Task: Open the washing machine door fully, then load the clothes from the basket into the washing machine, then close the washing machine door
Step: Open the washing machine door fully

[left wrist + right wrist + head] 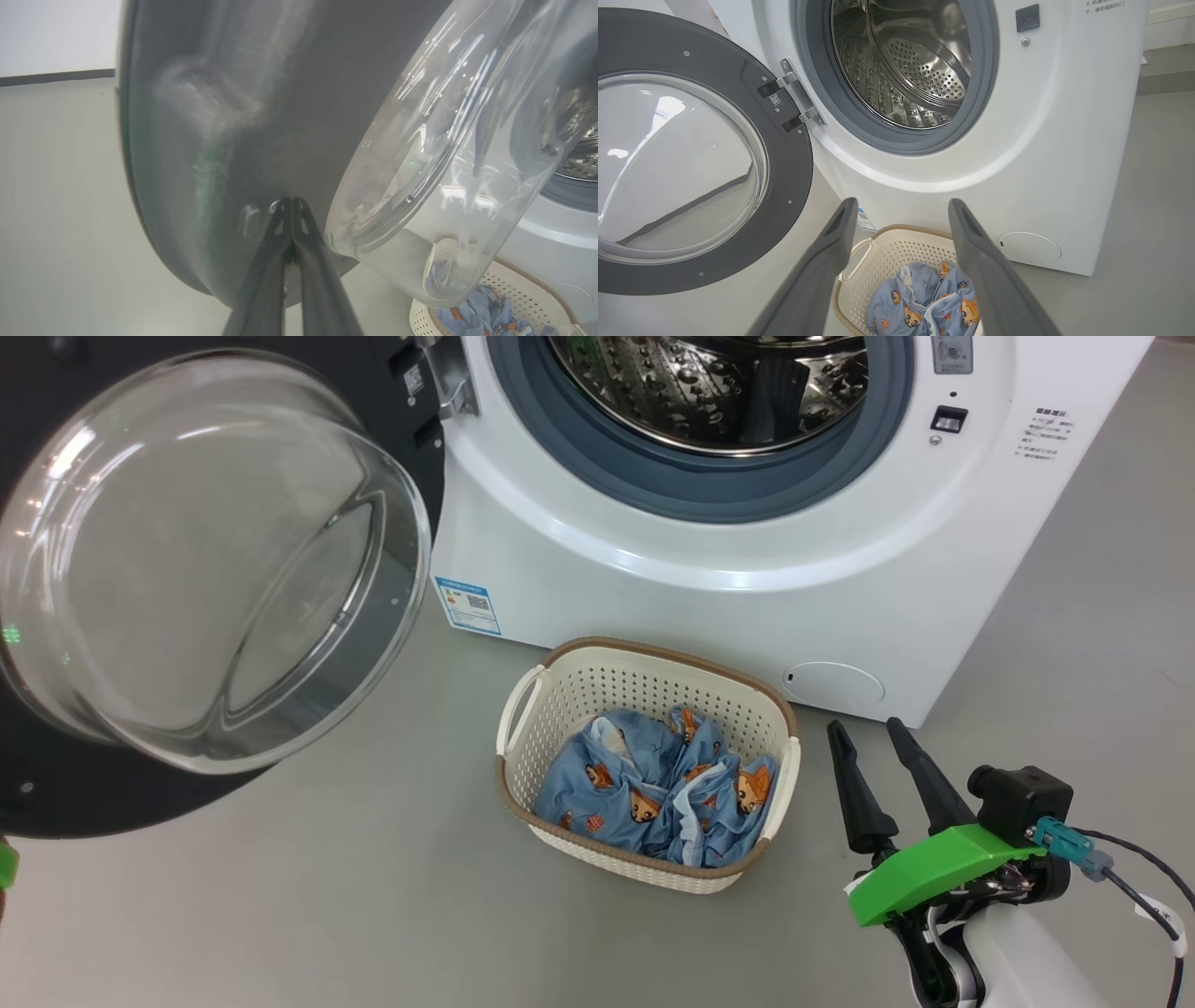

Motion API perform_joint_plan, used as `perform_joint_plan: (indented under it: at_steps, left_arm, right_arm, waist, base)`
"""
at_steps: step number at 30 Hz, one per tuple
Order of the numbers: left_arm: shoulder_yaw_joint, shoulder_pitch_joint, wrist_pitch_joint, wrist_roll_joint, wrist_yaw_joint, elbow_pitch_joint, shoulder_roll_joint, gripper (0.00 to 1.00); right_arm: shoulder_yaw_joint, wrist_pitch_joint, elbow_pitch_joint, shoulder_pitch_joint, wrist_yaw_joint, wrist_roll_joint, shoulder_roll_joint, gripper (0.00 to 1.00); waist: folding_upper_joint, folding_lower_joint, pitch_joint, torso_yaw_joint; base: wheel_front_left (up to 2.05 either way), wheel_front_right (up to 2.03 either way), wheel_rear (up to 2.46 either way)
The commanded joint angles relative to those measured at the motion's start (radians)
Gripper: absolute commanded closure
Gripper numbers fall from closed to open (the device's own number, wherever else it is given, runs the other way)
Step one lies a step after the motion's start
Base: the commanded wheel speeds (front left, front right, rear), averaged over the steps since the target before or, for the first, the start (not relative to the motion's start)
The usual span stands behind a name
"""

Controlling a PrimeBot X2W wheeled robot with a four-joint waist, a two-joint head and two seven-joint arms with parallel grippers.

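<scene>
Our left gripper point(290, 205), fingers pinched together, rests against the round glossy black door point(205, 569). Our right gripper point(866, 728) gapes wide, right of the cream perforated basket point(653, 649).

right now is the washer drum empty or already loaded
Empty, as far as it shows: the drum is bare perforated steel, and the clothes lie bunched in the basket.

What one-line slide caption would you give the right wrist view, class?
Right gripper, fingers apart, points toward the basket of clothes before the washing machine, its door open.
</scene>
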Motion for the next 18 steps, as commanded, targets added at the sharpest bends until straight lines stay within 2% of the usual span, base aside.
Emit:
perform_joint_plan:
  at_steps: [1,18]
  left_arm:
    - [0.023,-0.054,-0.018,-0.01,0.002,-0.004,0.083,1.0]
    - [-0.096,-0.052,-0.068,-0.105,0.002,0.044,0.111,1.0]
  right_arm:
    - [0.02,-0.012,-0.021,-0.025,0.008,0.002,0.009,0.0]
    - [0.017,-0.012,-0.024,-0.005,0.008,0.014,0.009,0.0]
  waist:
    - [-0.0001,0.0,0.001,-0.006]
    - [-0.0001,0.0,-0.028,-0.027]
  base:
    - [0.0,0.0,0.0]
    - [0.0,0.0,0.0]
